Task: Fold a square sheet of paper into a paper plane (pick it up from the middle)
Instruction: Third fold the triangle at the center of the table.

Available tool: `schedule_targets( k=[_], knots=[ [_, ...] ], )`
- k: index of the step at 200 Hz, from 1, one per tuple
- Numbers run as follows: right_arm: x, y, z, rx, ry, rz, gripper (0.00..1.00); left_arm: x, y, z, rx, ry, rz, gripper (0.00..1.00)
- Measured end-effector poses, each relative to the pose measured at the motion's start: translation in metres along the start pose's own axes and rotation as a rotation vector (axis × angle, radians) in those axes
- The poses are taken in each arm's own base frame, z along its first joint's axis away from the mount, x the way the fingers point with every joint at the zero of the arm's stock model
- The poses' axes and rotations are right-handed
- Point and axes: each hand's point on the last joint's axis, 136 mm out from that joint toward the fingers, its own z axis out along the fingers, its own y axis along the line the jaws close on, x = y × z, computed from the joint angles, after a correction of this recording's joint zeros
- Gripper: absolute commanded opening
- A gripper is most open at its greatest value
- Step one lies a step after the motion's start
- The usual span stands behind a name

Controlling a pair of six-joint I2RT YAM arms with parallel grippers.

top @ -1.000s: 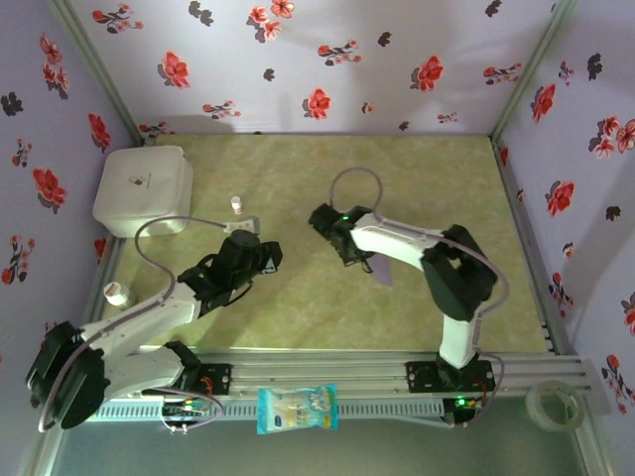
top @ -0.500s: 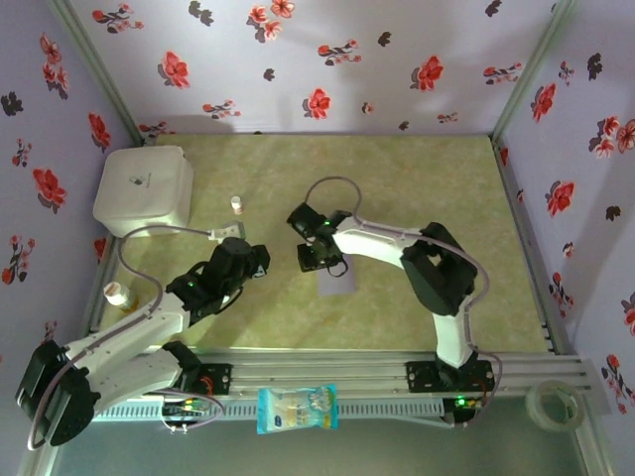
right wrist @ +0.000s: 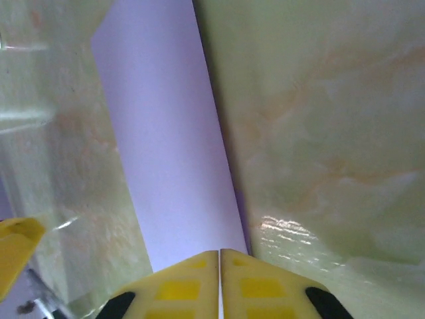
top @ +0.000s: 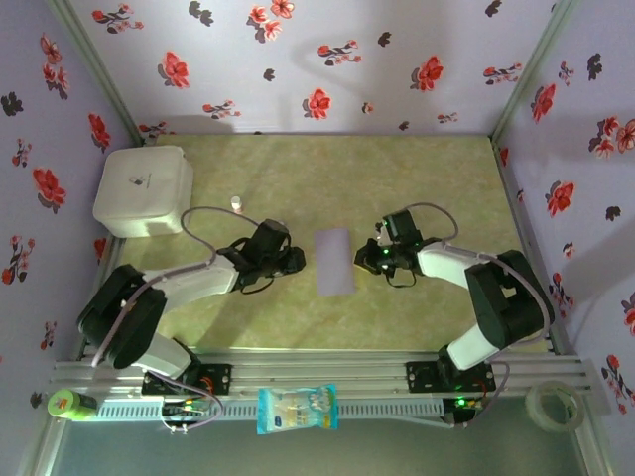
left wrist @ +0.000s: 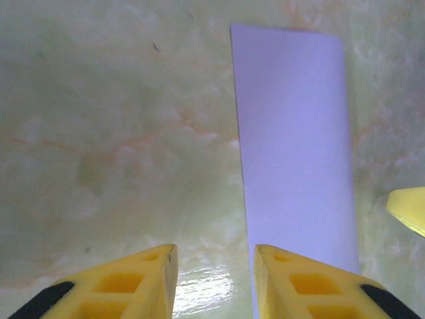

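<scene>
Sheet flat on the bench [top: 417, 188], a gripper at either side
The square sheet of paper [top: 332, 261] lies as a narrow rectangle between your left gripper [left wrist: 216, 262], spread and empty, and your right gripper [right wrist: 220, 262], pressed together. Work evenly along the long edge; the white box [top: 144, 190] and small bottle [top: 236, 204] stand well apart

Robot-manipulation laboratory cell. Pale-lilac wallpaper panels printed with red flowers [top: 298, 59] are mounted on bare aluminium corner posts [top: 527, 74] and enclose a green marble-patterned tabletop [top: 298, 169]. A slotted aluminium rail [top: 327, 369] along the near edge carries a white-and-black left robot arm [top: 189, 281] and a matching right robot arm [top: 451, 263], both with exposed grey cables [top: 203, 212].
</scene>
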Motion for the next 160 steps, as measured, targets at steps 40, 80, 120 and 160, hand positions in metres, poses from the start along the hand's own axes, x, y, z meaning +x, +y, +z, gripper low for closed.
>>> schedule_targets(
  k=[40, 80, 120, 160],
  knots=[
    [0.000, 0.005, 0.016, -0.066, 0.041, 0.020, 0.05, 0.007, -0.014, 0.017, 0.054, 0.074, -0.013, 0.37],
    [0.005, -0.009, 0.028, -0.036, 0.073, 0.049, 0.05, 0.011, -0.022, 0.024, 0.097, 0.104, -0.038, 0.37],
    [0.004, -0.009, 0.029, -0.045, 0.070, 0.042, 0.05, 0.022, -0.020, 0.036, 0.109, 0.154, -0.068, 0.37],
    [0.004, -0.008, 0.030, -0.060, 0.060, 0.031, 0.05, 0.025, -0.024, 0.044, 0.133, 0.172, -0.096, 0.31]
  ],
)
